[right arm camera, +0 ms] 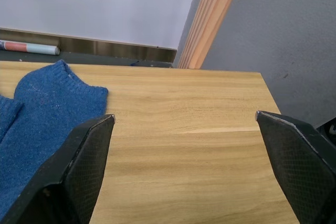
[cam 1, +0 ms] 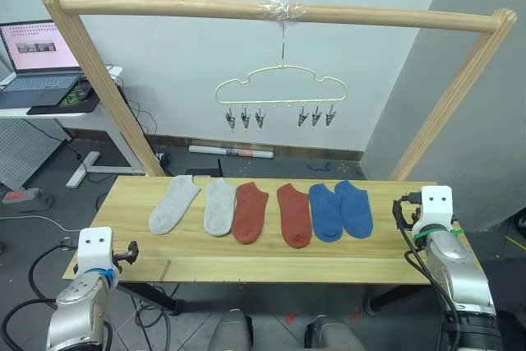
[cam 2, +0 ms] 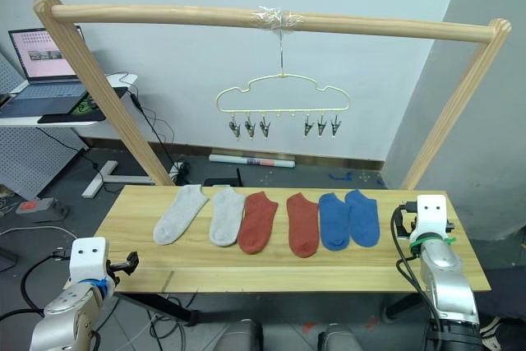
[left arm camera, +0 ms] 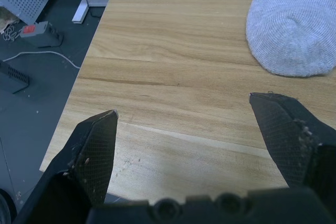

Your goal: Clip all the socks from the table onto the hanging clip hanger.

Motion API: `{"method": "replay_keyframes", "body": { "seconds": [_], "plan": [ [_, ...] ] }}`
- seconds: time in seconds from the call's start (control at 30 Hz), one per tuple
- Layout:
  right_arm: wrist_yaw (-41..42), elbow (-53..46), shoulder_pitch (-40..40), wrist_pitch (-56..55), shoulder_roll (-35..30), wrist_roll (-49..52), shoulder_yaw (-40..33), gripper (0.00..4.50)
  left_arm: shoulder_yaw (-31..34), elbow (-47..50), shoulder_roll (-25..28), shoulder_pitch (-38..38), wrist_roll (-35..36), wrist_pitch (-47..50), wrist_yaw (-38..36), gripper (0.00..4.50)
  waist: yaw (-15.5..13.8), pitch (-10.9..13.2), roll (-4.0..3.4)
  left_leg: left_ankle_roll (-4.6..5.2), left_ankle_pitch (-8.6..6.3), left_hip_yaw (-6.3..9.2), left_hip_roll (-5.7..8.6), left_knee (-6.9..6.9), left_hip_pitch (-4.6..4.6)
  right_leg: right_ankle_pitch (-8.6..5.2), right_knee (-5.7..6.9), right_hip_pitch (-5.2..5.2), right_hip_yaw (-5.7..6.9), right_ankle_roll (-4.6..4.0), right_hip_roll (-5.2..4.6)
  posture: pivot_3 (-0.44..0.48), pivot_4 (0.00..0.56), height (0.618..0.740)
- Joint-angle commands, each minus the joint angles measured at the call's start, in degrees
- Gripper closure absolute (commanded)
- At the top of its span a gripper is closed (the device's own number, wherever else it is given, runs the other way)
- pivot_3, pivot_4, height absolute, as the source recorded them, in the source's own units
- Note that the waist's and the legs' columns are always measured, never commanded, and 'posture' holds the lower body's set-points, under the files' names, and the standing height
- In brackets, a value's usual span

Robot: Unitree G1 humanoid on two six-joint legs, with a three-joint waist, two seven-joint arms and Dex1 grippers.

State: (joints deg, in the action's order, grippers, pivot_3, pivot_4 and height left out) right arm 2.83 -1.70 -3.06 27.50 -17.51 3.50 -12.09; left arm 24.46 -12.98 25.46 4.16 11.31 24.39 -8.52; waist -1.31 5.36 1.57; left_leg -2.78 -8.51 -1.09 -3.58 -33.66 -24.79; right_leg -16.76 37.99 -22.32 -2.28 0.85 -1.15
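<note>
Along the middle of the table (cam 1: 271,265), six socks lie flat in a row, toes toward me: two light grey socks (cam 1: 174,205) on my left, two rust red socks (cam 1: 250,211) in the centre, two blue socks (cam 1: 341,210) on my right. The inner pairs touch or nearly touch; the left grey one angles outward. A bare strip of wood runs between the sock toes and the near edge, and bare corners remain at both ends. Above and behind the table, the clip hanger (cam 1: 280,88) hangs by its hook from the wooden pole frame (cam 1: 271,11), with two groups of three clips and nothing in them. My left gripper (left arm camera: 184,114) hovers over the near-left corner, fingers wide apart and holding nothing, the grey sock's toe just ahead of one fingertip, the table's left edge close by. My right gripper (right arm camera: 184,116) sits over the right end, fingers likewise spread and empty, the outer blue sock's cuff beside one finger, open wood ahead up to the far edge. A laptop (cam 1: 37,51) stands on a side desk far left.
</note>
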Motion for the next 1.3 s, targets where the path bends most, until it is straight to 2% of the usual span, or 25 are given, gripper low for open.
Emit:
{"method": "replay_keyframes", "body": {
  "seconds": [0.03, 0.23, 0.3, 0.33, 0.43, 0.6, 0.9, 0.93, 0.97, 1.03, 1.07, 1.3],
  "plan": [
    [0.05, -1.35, -0.27, -0.44, -0.73, -0.32, -0.83, 0.00, 1.82, 2.60, 0.81, -0.24, 0.56, -0.46, 0.01, 0.05, 0.00, 0.07, 0.02, 0.00, 0.00, -0.01, 0.00, 0.00, 0.00, 0.00, 0.00, 0.00, 0.00, 0.00, 0.00, 0.127, 0.095, 0.740],
    [0.73, -1.65, -0.28, -1.27, -1.23, -1.16, 0.24, 0.00, 2.97, 9.14, 0.06, 0.56, 2.68, -0.91, -0.31, 0.05, 0.01, 0.58, 0.09, 0.01, -0.03, -0.01, -0.06, 0.00, 0.03, 0.00, -0.02, -0.07, -0.08, 0.00, -0.02, 0.121, 0.118, 0.740],
    [1.94, -1.76, -1.52, -1.52, -1.75, -0.98, 0.89, 0.00, 2.04, 14.77, 0.77, 1.79, 3.49, -2.30, -3.17, 0.05, 0.03, 1.12, 0.10, 0.02, -0.03, -0.01, -0.07, 0.00, 0.03, 0.00, -0.03, -0.04, -0.12, 0.00, -0.02, 0.116, 0.134, 0.740],
    [3.08, -2.62, -2.25, -1.24, -1.71, 0.08, 0.90, 0.00, 2.13, 18.34, 0.95, 2.57, 4.39, -2.64, -4.46, 0.05, 0.06, 1.52, 0.11, 0.02, -0.03, -0.03, -0.08, 0.00, 0.04, 0.00, -0.02, -0.04, -0.16, 0.00, -0.03, 0.109, 0.161, 0.740],
    [7.32, -5.54, -4.45, -0.24, -1.78, 3.87, 0.85, 0.00, 2.98, 27.45, 0.49, 3.51, 7.75, -1.96, -6.39, 0.05, 0.06, 3.17, 0.11, 0.02, -0.04, -0.03, -0.17, -0.02, 0.03, 0.02, -0.01, -0.02, -0.21, -0.05, -0.12, 0.104, 0.185, 0.740],
    [17.28, -8.67, -9.27, 0.49, -3.82, 9.45, 3.26, 0.00, 0.52, 35.07, 0.50, 0.47, 11.15, 0.77, -7.86, 0.05, -0.01, 5.11, 0.03, 0.38, 0.16, -0.25, -0.16, -0.02, -0.04, 0.03, 0.02, 0.01, -0.18, -0.04, -0.10, 0.102, 0.216, 0.740],
    [35.65, -15.32, -19.06, 5.27, -6.43, 24.06, 8.43, 0.00, -6.55, 34.46, -0.52, -14.32, 10.72, 2.03, -6.94, 0.05, 0.02, 7.43, 0.22, 0.46, -0.03, -0.29, -0.02, -0.03, -0.18, 0.23, -0.02, -0.02, -0.08, 0.67, 0.35, 0.068, 0.250, 0.740],
    [36.71, -15.78, -20.08, 5.68, -6.58, 24.97, 8.96, 0.00, -7.07, 33.72, -0.91, -15.83, 10.87, 1.90, -6.96, 0.45, 0.02, 7.69, 0.25, 0.46, -0.03, -0.29, -0.02, -0.04, -0.18, 0.24, -0.01, -0.01, -0.09, 0.70, 0.35, 0.063, 0.252, 0.740],
    [37.38, -16.07, -21.18, 6.33, -6.51, 26.10, 9.29, 0.00, -7.73, 33.01, -1.14, -17.07, 10.70, 1.80, -7.16, 0.61, 0.03, 7.89, 0.27, 0.46, -0.03, -0.29, -0.02, -0.05, -0.19, 0.25, -0.02, -0.03, -0.08, 0.72, 0.37, 0.059, 0.254, 0.740],
    [38.57, -16.33, -23.19, 7.64, -6.07, 28.30, 9.97, 0.00, -9.48, 31.22, -1.39, -19.34, 9.86, 1.58, -7.70, 1.30, 0.08, 8.00, 0.28, 0.44, -0.04, -0.32, -0.02, -0.06, -0.20, 0.27, -0.03, -0.04, -0.09, 0.74, 0.40, 0.048, 0.257, 0.740],
    [38.82, -16.19, -24.31, 7.75, -5.64, 28.76, 10.44, 0.00, -10.34, 29.94, -1.75, -20.83, 9.45, 1.36, -7.66, 1.48, 0.11, 8.06, 0.29, 0.42, -0.07, -0.32, -0.02, -0.06, -0.20, 0.27, -0.03, -0.03, -0.10, 0.75, 0.40, 0.048, 0.258, 0.740],
    [38.51, -14.64, -29.77, 6.83, -2.78, 28.79, 12.50, 0.00, -12.88, 22.18, -4.25, -28.11, 7.26, -2.52, -7.24, 1.48, 0.27, 8.84, 0.40, 0.38, -0.10, -0.27, -0.03, -0.07, -0.21, 0.29, 0.01, -0.06, -0.06, 0.76, 0.58, 0.039, 0.263, 0.740]
  ]
}}
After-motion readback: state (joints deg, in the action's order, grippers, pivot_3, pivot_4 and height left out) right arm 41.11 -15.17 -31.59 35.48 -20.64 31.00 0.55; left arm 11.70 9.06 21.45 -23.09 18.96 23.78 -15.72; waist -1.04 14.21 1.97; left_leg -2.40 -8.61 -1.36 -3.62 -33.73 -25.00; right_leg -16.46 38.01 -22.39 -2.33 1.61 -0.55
